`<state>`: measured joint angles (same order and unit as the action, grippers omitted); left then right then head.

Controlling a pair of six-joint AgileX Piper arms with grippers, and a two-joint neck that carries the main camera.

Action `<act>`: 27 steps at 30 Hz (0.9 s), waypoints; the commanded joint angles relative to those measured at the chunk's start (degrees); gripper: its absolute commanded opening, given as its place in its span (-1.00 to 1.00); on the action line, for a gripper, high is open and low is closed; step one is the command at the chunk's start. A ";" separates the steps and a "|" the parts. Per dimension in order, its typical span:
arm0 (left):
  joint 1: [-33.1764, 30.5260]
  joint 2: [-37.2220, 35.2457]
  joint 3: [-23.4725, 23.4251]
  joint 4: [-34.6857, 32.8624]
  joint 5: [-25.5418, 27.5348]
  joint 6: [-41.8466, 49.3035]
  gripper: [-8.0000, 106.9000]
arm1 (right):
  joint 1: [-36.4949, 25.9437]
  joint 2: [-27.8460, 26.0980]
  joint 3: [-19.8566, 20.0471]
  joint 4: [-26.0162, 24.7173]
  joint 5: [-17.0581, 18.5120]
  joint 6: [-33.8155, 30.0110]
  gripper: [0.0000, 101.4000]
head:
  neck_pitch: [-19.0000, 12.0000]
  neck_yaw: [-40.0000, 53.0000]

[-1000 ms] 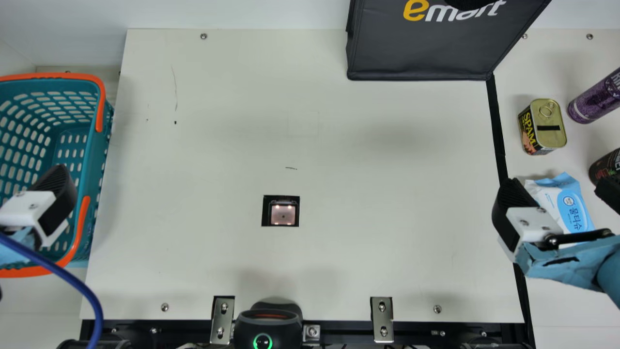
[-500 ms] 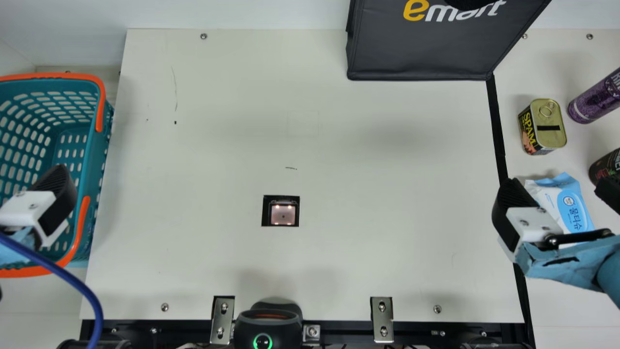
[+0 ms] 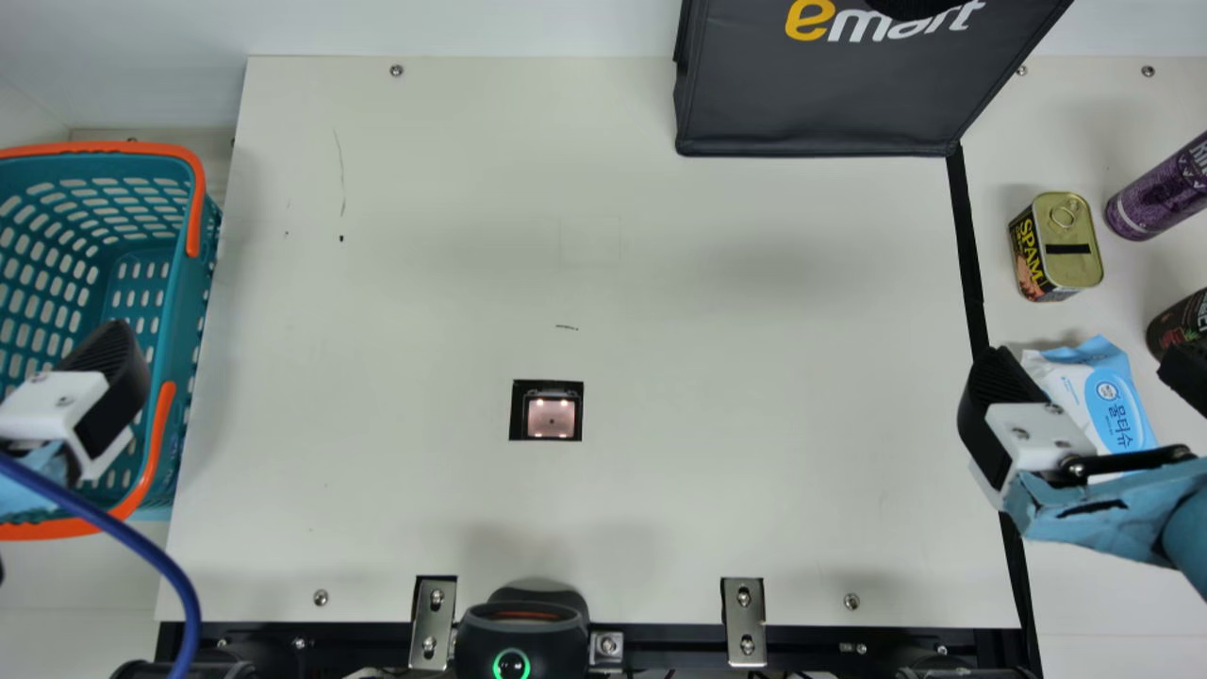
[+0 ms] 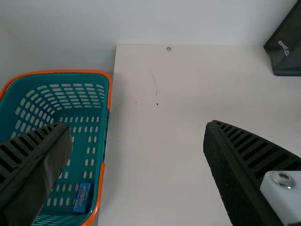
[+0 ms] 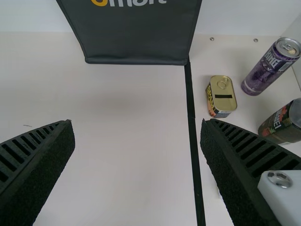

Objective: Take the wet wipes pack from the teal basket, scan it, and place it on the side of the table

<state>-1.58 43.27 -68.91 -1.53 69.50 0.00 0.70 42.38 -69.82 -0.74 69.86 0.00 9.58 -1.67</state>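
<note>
Below my right claw [image 3: 1092,370] lies the wipes pack [image 3: 1111,404].

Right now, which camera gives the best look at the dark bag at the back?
The main view shows the dark bag best: it has the most of its front, though the top is cut off. The right wrist view catches that front's lower part, and the left wrist view one lower corner.

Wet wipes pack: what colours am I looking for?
The pack is white and light blue, clearest in the main view.
</note>
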 commanded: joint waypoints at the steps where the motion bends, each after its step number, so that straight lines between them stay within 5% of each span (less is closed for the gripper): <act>1: 0.00 0.00 0.00 0.00 0.00 0.00 0.71 | 0.00 0.00 0.00 0.00 0.00 0.00 0.87 | -1.66 0.09; 27: 0.00 0.00 0.00 0.00 0.00 0.00 0.71 | 0.00 0.00 0.00 0.00 0.00 0.00 0.87 | -1.66 0.09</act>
<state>-1.58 43.27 -68.91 -1.53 69.50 0.00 0.70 42.38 -69.82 -0.74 69.92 0.00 9.58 -1.67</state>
